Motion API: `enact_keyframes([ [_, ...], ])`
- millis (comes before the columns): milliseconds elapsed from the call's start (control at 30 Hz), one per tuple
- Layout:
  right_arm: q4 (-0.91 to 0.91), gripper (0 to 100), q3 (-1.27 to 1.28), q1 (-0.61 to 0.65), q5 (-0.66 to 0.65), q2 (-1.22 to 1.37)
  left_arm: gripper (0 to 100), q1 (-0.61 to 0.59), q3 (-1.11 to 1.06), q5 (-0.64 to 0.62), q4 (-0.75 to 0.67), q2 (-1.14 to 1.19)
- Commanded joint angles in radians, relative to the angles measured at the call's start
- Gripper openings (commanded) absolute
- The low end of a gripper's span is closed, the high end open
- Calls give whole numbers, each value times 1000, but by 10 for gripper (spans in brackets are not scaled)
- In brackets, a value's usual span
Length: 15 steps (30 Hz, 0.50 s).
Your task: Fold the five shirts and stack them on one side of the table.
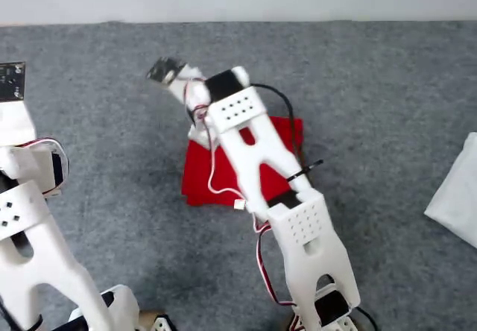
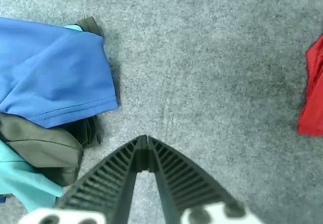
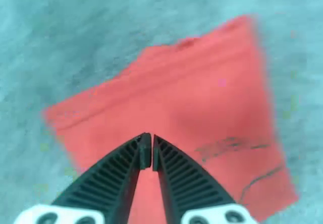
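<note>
While the right arm (image 1: 246, 137) hangs over a folded red shirt (image 1: 200, 174) near the middle of the grey counter (image 1: 373, 85), its right jaws are pressed together with no cloth between them, poised above the red fabric (image 3: 202, 98). Off to one side, the left arm (image 1: 30, 227) waits with its left jaws likewise pressed together and empty over bare counter. Near them lies a loose heap: a blue shirt (image 2: 50, 72) draped over a dark shirt (image 2: 45, 148), with a teal shirt (image 2: 20, 183) underneath. A white shirt (image 1: 456, 197) sits well apart at the far right.

From where I stand, several things could go wrong. The red shirt is folded but lies mid-counter rather than at a side, so it probably has to travel. A pinch at one edge could let the layers fall open and undo the fold. If the right jaws descend without spreading first, they would likely push and rumple the cloth rather than take hold of it. The arm's loose wires trail just above the red shirt and could catch an edge as the arm pulls away. Over at the heap, the shirts overlap closely, so tugging the blue one may drag the dark and teal ones with it. That would tangle all three.
</note>
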<state>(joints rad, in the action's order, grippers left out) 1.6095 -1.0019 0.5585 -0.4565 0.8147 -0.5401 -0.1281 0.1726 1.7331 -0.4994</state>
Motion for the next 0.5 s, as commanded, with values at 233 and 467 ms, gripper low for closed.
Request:
enact_keyframes([
  [233, -484, 10, -40, -18, 18, 200, 8, -6, 4, -8, 17, -28],
  [467, -475, 10, -180, -16, 21, 303, 8, -6, 2, -8, 17, -28],
])
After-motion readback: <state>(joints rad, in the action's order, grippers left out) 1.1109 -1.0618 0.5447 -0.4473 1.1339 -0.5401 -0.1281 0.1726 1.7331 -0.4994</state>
